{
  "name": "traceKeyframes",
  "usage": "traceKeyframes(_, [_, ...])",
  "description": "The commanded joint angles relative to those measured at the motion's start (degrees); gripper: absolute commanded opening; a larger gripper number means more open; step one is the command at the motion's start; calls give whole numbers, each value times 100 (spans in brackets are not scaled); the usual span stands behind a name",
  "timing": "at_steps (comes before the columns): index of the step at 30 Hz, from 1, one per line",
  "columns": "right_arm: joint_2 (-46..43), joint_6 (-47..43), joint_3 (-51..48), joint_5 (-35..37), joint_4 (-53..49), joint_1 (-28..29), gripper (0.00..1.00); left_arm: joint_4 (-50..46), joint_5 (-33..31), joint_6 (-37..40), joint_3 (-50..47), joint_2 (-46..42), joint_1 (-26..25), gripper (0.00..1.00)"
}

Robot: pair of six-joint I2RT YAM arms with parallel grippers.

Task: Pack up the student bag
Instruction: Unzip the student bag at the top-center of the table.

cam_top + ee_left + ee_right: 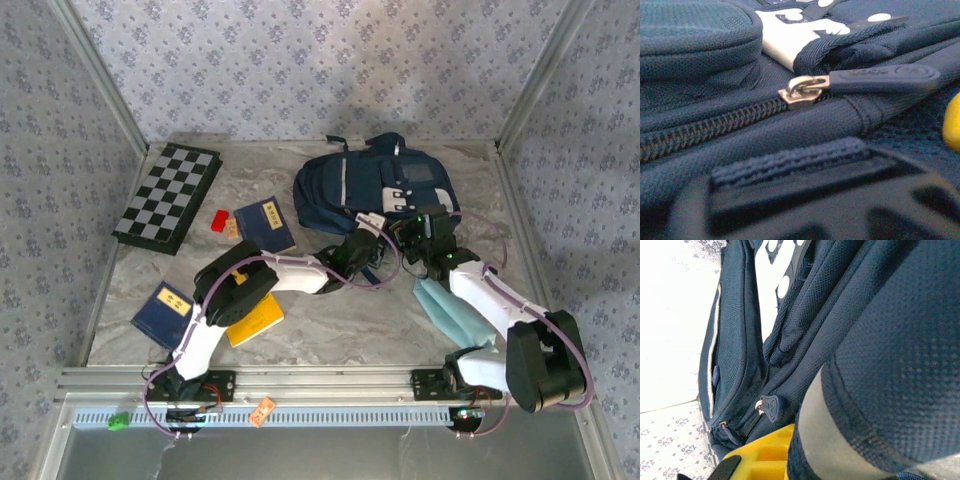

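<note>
- student bag [375,185] lies toward the far right corner of the desk [330,330], front pocket up.
- left hand [365,245] at the bag's near edge, close on the zip slider [799,93] and pull tab [882,79]; likely lining up to open it. its fingers are a dark blur: apart or together, cannot tell.
- right hand [415,228] tight against the bag, probably steadying the fabric; grip hidden, cannot tell.
- teeth left of the slider look meshed; bag's inside unseen.
</note>
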Motion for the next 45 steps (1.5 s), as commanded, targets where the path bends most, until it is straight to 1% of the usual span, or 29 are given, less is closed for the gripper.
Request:
traceKeyframes(1, [-323, -216, 239, 18, -39, -23, 0, 201, -149, -66, -244, -442, 117, 0])
traceKeyframes(3, [-375, -270, 255, 3, -105, -88, 0, 279, 91, -43, -414, -548, 163, 0])
traceKeyframes(5, [-390, -301, 274, -58, -146, -168, 0, 448, 493, 41, -588, -645, 218, 0])
traceKeyframes(12, [-508, -484, 365, -169, -382, -330, 0, 403, 719, 17, -922, -877, 361, 0])
traceKeyframes(15, [-521, -544, 375, -285, -411, -415, 0, 408, 966, 50, -1090, -1005, 451, 0])
traceKeyframes(19, [-509, -719, 410, -559, -446, -650, 0, 285, 1017, 201, -1344, -1278, 538, 0])
traceKeyframes(24, [-460, -1016, 584, -820, -717, -1014, 0, 122, 1320, 405, -1626, -1566, 676, 0])
traceKeyframes(27, [-402, -1095, 635, -1085, -700, -1271, 0, -70, 1509, 523, -1723, -1702, 762, 0])
traceKeyframes(29, [-304, -1206, 716, -1256, -734, -1415, 0, -217, 1529, 510, -1742, -1769, 816, 0])
traceKeyframes(31, [-148, -1281, 818, -1424, -771, -1535, 0, -374, 1705, 378, -1772, -1891, 863, 0])
traceKeyframes(35, [301, -1600, 1193, -1805, -1006, -1873, 0, -593, 2785, 408, -1767, -2033, 848, 0])
traceKeyframes(37, [512, -1730, 1364, -1972, -1037, -2063, 0, -753, 3016, 391, -1691, -2020, 839, 0])
traceKeyframes(40, [813, -1934, 1654, -2160, -1219, -2357, 0, -819, 2938, 355, -1661, -1928, 859, 0])
traceKeyframes(42, [1004, -2122, 1926, -2195, -1549, -2496, 0, -859, 2859, 394, -1638, -1847, 873, 0])
traceKeyframes(45, [1284, -2320, 2179, -2145, -1739, -2684, 0, -922, 2850, 389, -1545, -1767, 893, 0])
